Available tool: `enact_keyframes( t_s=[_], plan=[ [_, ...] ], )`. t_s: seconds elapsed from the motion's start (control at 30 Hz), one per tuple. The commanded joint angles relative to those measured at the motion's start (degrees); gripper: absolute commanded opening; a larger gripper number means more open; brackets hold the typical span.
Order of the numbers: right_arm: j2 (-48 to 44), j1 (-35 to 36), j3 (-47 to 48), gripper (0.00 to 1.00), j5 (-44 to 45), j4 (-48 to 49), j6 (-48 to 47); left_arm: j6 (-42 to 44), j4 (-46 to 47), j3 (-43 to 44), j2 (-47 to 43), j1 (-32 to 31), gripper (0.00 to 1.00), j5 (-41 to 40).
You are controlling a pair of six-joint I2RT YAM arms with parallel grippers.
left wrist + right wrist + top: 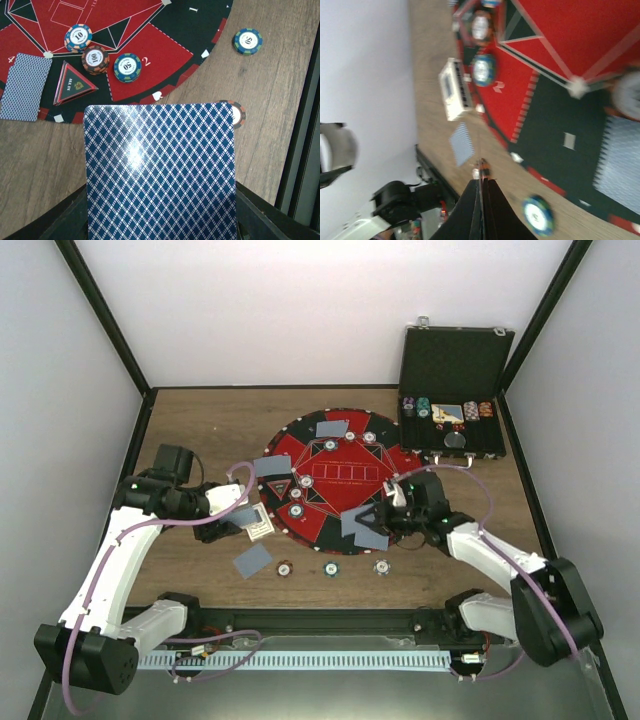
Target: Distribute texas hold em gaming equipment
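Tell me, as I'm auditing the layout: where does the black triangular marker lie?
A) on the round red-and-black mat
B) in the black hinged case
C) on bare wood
A: the black triangular marker lies on the round red-and-black mat, beside a striped poker chip.

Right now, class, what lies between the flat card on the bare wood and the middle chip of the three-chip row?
The row's left chip lies between the card and the middle chip; nothing else does. The top view shows it.

Closed pincer point(481, 187) near red-and-black mat point(545, 30), striped chip point(538, 215) just beside.
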Motion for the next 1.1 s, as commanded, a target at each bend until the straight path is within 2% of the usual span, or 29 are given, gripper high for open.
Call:
enact_keyframes(
  t_s=[0.0, 0.2, 0.43, 0.53, 0.73, 0.87, 0.97, 1.07],
  plan=[
    [-5.0, -4.2, -4.5, 0.02, 4.0, -10.1, -6.4, 1.3, -0.2, 1.2, -0.4, 0.1, 0.04, 2.1],
    [-6.7, -6.1, -5.8, 0.11, 8.9, -15.0, -8.3, 1.3, -0.1, 1.4, -0.1, 0.1, 0.04, 2.6],
    [-4.8, -6.1, 0.0, 0.30, 19.5, -26.5, -12.8, 1.5, -0.3, 1.4, -0.3, 0.1, 0.04, 2.4],
    [-5.8, -6.1, 3.3, 0.34, 24.6, -31.0, -13.5, 1.6, -0.1, 1.2, -0.1, 0.1, 0.04, 2.8],
    [-8.4, -5.5, 9.4, 0.55, 29.2, -34.4, -11.6, 1.4, 0.0, 1.9, 0.5, 0.1, 0.04, 3.4],
    [-8.5, -1.9, 11.7, 0.66, 21.2, -29.2, -8.1, 1.4, -0.1, 2.0, 0.5, 0.1, 0.04, 3.8],
    [-6.6, 4.2, 12.2, 0.77, 12.9, -19.1, -2.6, 1.2, -0.1, 2.0, 0.5, 0.1, 0.04, 4.3],
    [-1.9, 11.2, 13.2, 0.82, 6.2, -6.4, 3.5, 1.0, -0.1, 1.8, 0.5, 0.1, 0.04, 4.5]
  ],
)
